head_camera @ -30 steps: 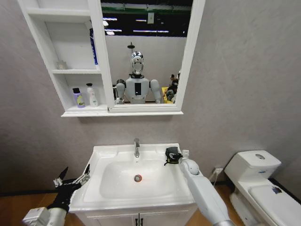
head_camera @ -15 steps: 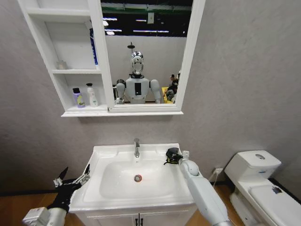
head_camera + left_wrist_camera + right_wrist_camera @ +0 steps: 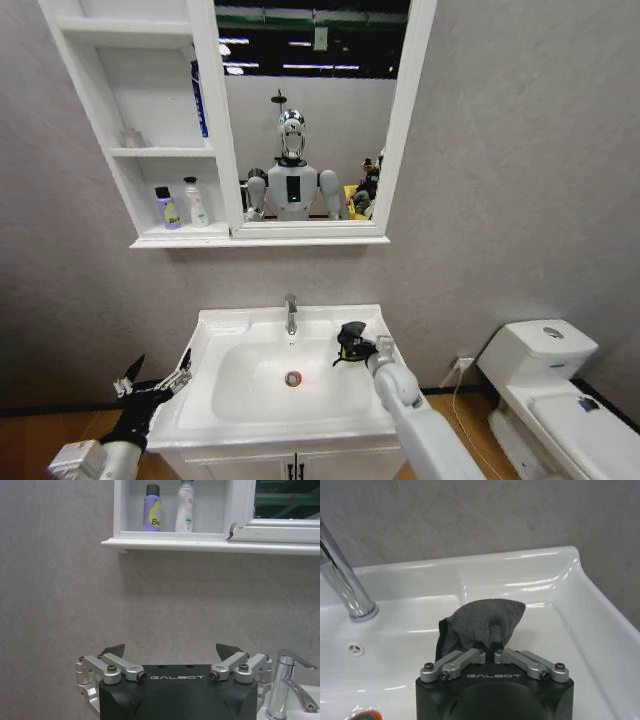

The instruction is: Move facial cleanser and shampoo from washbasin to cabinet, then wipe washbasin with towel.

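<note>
At the lower left of the head view, the left gripper (image 3: pixel 152 381) hangs beside the washbasin's (image 3: pixel 215 325) outer edge with its fingers spread wide and nothing between them. In the upper left, the cabinet (image 3: pixel 215 120) holds a purple bottle (image 3: pixel 165 208) and a white bottle (image 3: pixel 195 203) side by side in its lowest compartment (the left wrist view shows the same pair standing upright on that shelf, above the open fingers). The chrome tap (image 3: pixel 291 313) stands at the back rim in the centre of the frame, with the round drain (image 3: pixel 293 379) below it in the bowl. Just right of centre, the right gripper (image 3: pixel 350 350) is clamped on the towel (image 3: pixel 349 338) over the right inner slope of the bowl; the right wrist view shows the dark grey cloth bunched up directly ahead of the closed fingertips, its free folds standing clear of the white ceramic. A white toilet (image 3: pixel 545 350) sits at the lower right.
</note>
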Robot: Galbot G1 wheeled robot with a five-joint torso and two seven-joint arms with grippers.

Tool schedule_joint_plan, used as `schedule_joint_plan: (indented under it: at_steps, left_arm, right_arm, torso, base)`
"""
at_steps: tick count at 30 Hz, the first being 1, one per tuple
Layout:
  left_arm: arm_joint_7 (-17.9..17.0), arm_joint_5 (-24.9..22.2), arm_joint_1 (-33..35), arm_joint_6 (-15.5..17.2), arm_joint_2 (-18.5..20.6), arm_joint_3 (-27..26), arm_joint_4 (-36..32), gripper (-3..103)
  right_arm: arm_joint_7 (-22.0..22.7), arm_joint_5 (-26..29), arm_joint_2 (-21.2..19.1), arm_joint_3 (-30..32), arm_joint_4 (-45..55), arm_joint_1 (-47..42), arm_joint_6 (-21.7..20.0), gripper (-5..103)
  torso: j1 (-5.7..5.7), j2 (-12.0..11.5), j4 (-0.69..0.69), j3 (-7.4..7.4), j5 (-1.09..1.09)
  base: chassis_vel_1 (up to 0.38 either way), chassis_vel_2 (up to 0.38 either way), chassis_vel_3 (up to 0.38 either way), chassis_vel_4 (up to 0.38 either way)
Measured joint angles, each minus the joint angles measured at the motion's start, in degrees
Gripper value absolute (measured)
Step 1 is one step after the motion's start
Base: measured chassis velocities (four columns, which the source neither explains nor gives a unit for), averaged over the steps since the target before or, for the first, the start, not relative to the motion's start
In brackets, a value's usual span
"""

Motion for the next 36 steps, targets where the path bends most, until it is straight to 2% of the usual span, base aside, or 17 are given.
schedule_joint_plan:
  at_steps: [9, 21, 36]
  left_arm:
    - [-0.01, 0.00, 0.00, 0.00, 0.00, 0.00, 0.00, 100]
    - [-0.01, 0.00, 0.00, 0.00, 0.00, 0.00, 0.00, 100]
    - [-0.01, 0.00, 0.00, 0.00, 0.00, 0.00, 0.00, 100]
  right_arm:
    - [-0.12, 1.81, -0.67, -0.07, -3.46, -1.15, -0.44, 2]
    - [-1.06, 0.50, 1.16, -2.72, -9.18, 0.29, 0.12, 2]
    - [-3.69, -1.95, 6.72, -5.45, -18.31, 3.59, 3.37, 2]
  torso:
    - [0.00, 0.00, 0.01, 0.00, -0.01]
    - [0.00, -0.01, 0.00, 0.00, 0.00]
    - [0.01, -0.01, -0.01, 0.01, -0.01]
  base:
    - [0.000, 0.000, 0.000, 0.000]
    - [0.000, 0.000, 0.000, 0.000]
    - [0.000, 0.000, 0.000, 0.000]
